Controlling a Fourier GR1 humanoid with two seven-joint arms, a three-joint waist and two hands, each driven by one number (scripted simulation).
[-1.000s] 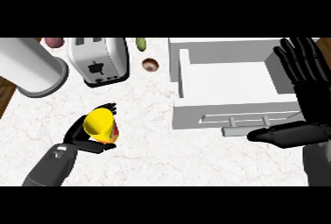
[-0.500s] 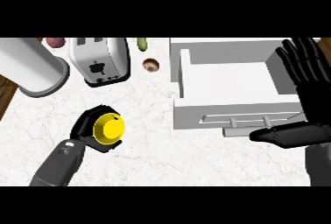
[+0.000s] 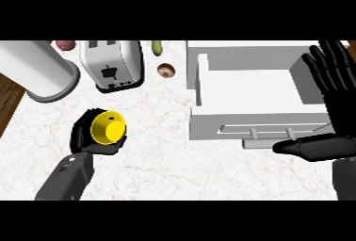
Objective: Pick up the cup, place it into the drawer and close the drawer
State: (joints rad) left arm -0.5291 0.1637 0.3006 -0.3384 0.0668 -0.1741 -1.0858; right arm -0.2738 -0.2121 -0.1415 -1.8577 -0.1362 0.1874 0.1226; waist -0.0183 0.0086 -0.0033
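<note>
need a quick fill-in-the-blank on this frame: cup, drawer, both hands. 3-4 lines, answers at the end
1. The yellow cup is held in the robot's ____ hand.
2. The white drawer at the right stands ____, with nothing showing inside it.
3. The right hand shows by the drawer with its fingers ____.
4. Behind the cup stands a silver ____, between a white cylinder and the drawer.

Missing words: left; open; straight; toaster

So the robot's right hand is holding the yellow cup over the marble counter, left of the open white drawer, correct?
Not quite: the head view shows the left hand curled round the yellow cup, not the right hand, which rests open by the open white drawer. The rest holds.
</note>
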